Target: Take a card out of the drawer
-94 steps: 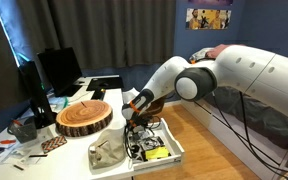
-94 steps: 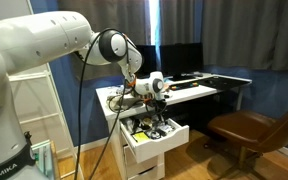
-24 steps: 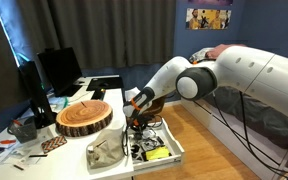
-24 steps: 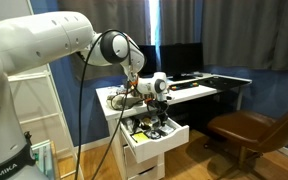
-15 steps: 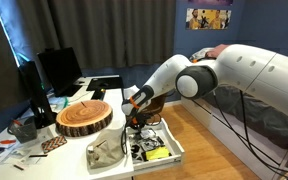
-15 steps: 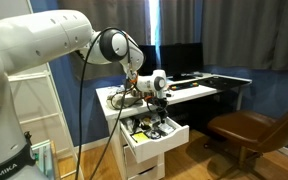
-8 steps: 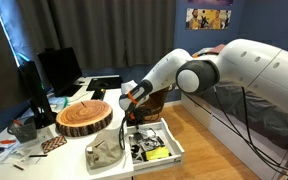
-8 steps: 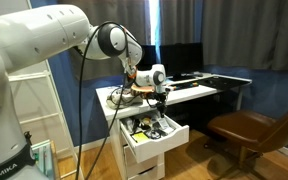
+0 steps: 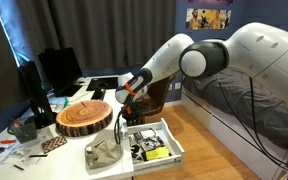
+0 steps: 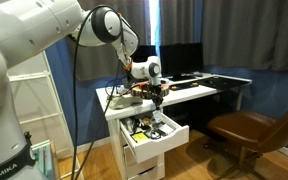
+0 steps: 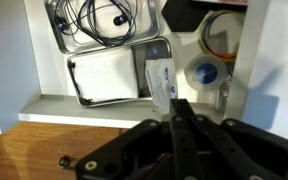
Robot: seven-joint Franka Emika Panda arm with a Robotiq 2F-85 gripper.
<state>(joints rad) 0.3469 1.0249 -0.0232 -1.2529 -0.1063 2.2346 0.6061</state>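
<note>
Gripper (image 11: 177, 102) pinches card (image 11: 159, 80) above drawer (image 11: 74, 109) (cables (image 11: 89, 20), tape (image 11: 202, 74) inside).

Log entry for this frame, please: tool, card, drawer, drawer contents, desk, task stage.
tool: shut on the card, above the drawer
card: white with blue print, pinched at one end
drawer: white, pulled open
contents: black cables, tape roll
desk: round wood slab
stage: card appears out of the drawer, not yet set down

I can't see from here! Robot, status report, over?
End effector shut on card. Card held above open drawer. Path looks clear.
</note>
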